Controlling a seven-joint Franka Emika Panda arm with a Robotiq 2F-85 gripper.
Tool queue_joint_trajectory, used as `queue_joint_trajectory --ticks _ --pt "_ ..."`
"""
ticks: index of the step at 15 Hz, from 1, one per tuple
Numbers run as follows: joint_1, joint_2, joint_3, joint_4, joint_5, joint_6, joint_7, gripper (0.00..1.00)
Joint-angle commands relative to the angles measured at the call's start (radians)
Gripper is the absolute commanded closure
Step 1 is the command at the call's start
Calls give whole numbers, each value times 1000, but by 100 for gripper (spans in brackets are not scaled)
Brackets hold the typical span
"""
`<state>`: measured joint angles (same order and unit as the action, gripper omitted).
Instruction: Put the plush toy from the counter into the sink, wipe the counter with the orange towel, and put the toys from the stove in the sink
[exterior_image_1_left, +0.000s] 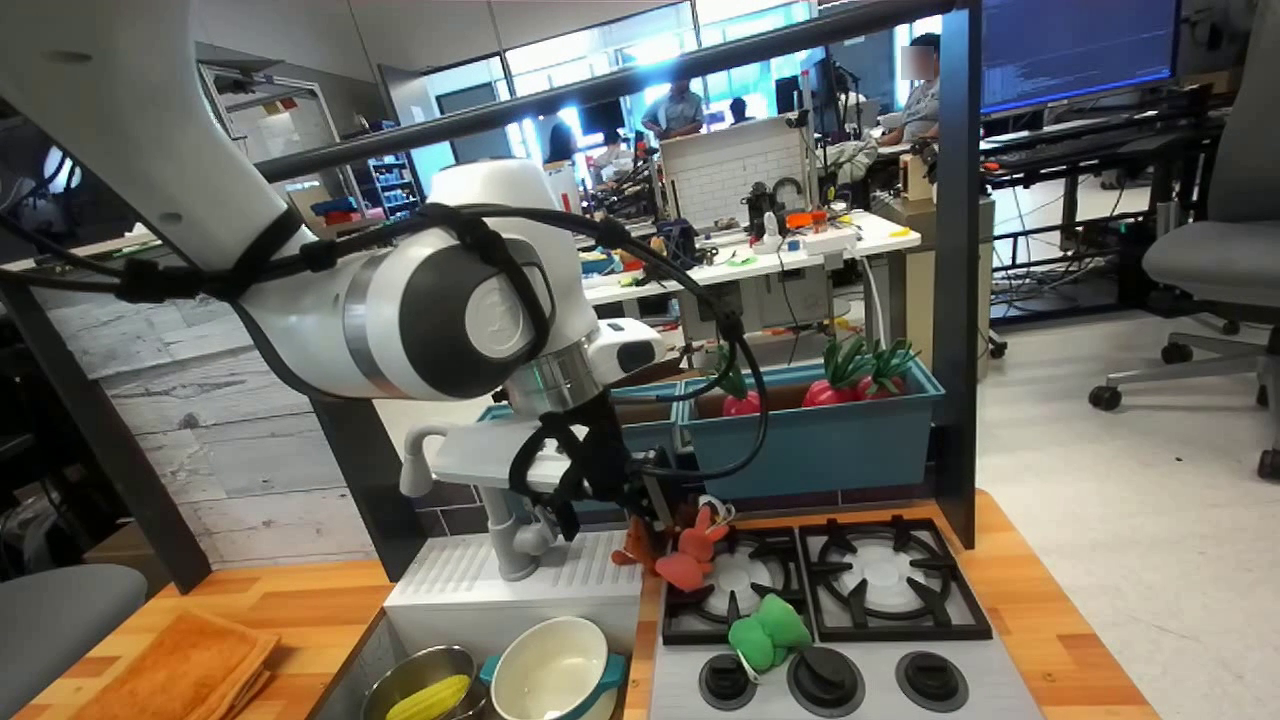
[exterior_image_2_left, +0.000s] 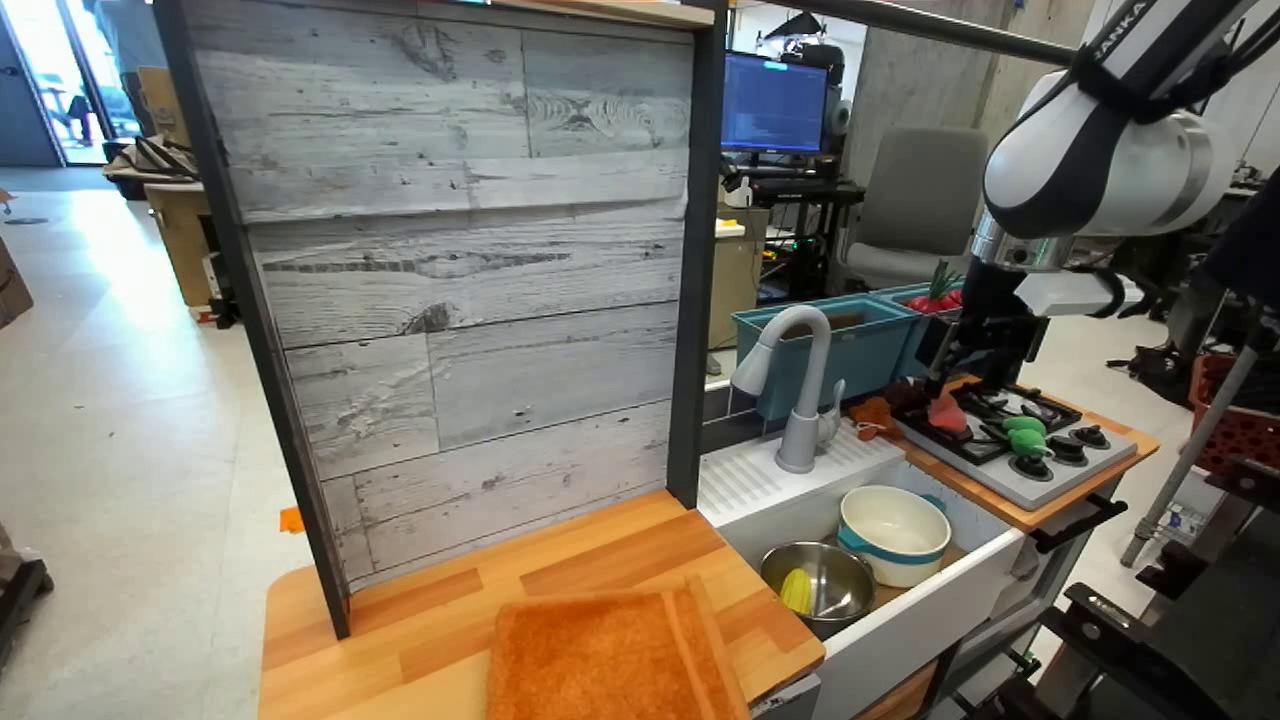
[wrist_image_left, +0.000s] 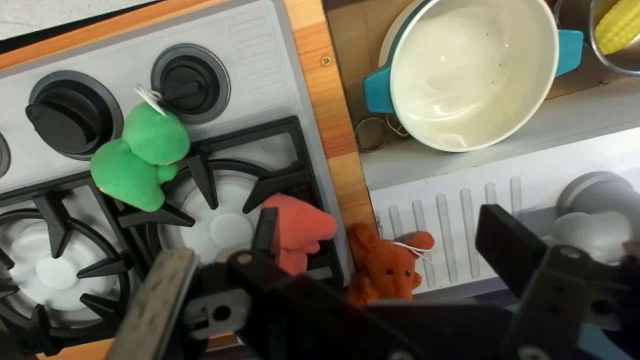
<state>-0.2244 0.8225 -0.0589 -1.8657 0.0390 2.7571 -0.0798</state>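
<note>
— What is inside the sink?
— A teal-handled cream pot and, just beside it, a steel bowl with a yellow corn cob. A grey faucet stands on the sink's ridged ledge.
— And your end effector?
— My end effector is spread wide, its two fingers near the sink's edge. In the wrist view an orange plush animal shows between them, lying where the ridged ledge meets a wooden strip. Whether I touch it, I cannot tell.
— What lies on the stove, beside the sink?
— A red plush toy on the grate, at the side nearest the sink, partly covered by one of my fingers. A green plush toy, farther from the sink, by the knobs.
— And the orange towel?
— Folded on the wooden table, across the sink from the stove.
</note>
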Motion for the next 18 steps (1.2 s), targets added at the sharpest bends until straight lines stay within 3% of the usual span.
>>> queue_joint_trajectory --ticks 1,7,8,9,14,18 --pt "41 68 -38 72 3 8 74 0" --pt "118 258 -145 308 12 -28 302 0" --pt "131 283 -163 339 9 -37 330 9" --pt "140 305 -178 365 7 -48 353 28" --pt "163 373 -220 455 3 -103 431 66" --pt "187 281 -199 339 -12 -81 400 94"
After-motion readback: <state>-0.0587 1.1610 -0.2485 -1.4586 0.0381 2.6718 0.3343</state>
